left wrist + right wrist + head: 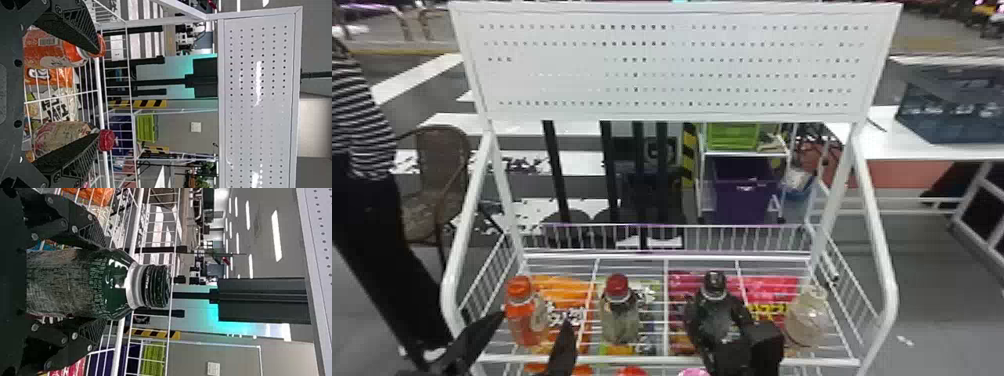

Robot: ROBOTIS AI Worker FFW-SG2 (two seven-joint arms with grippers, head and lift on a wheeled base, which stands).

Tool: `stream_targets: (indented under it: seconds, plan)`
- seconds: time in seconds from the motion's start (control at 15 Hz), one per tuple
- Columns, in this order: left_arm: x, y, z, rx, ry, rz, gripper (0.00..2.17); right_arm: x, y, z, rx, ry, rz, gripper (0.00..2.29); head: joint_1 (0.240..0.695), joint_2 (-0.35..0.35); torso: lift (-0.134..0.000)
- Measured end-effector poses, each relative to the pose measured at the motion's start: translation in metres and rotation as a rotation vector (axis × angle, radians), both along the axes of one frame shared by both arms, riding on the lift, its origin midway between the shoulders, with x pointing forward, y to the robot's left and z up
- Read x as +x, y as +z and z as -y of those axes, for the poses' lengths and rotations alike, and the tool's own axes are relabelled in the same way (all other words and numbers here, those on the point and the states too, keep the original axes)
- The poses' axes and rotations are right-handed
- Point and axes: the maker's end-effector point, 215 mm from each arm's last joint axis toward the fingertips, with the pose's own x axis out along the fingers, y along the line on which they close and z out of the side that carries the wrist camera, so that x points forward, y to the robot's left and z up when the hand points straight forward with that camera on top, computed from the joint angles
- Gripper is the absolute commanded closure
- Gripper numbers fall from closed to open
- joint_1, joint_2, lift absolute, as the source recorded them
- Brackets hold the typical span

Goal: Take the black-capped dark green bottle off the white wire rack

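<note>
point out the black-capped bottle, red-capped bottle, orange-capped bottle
Black-capped bottle [113, 280]: right wrist view, shoulder.
Red-capped bottle [618, 287]: head view, cap.
Orange-capped bottle [520, 287]: head view, cap.

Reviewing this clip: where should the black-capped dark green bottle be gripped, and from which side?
Probably best round the body of the dark green bottle, just below its sloping shoulder, from the robot's side, closing from left and right. It stands upright, its body offers more to hold than the narrower black cap, and the wire back rail fences the far side.
</note>
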Motion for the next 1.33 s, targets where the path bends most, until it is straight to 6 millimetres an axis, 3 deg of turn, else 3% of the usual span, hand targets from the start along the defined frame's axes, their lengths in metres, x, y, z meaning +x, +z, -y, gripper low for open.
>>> stream_targets:
  seconds: [0.27,0.4,0.8,1.07,1.33]
  plan:
    - [0.000,0.000,0.000,0.000,0.000,0.000,0.14,-0.016,0.011,0.005,0.006,0.001,0.003,1.33,0.499,0.000,0.000]
    - [0.001,0.000,0.000,-0.001,0.001,0.001,0.14,-0.034,0.023,0.016,0.007,0.000,-0.006,1.33,0.499,0.000,0.000]
    - [0.004,0.004,0.004,-0.009,-0.005,0.009,0.14,-0.100,0.083,0.090,-0.010,-0.051,0.016,1.33,0.499,0.000,0.000]
    - [0.004,0.008,0.005,-0.011,-0.005,0.017,0.14,-0.143,0.105,0.148,-0.031,-0.098,0.034,1.33,0.499,0.000,0.000]
    - [0.004,0.009,0.004,-0.010,-0.001,0.017,0.14,-0.179,0.121,0.180,-0.026,-0.131,0.069,1.33,0.499,0.000,0.000]
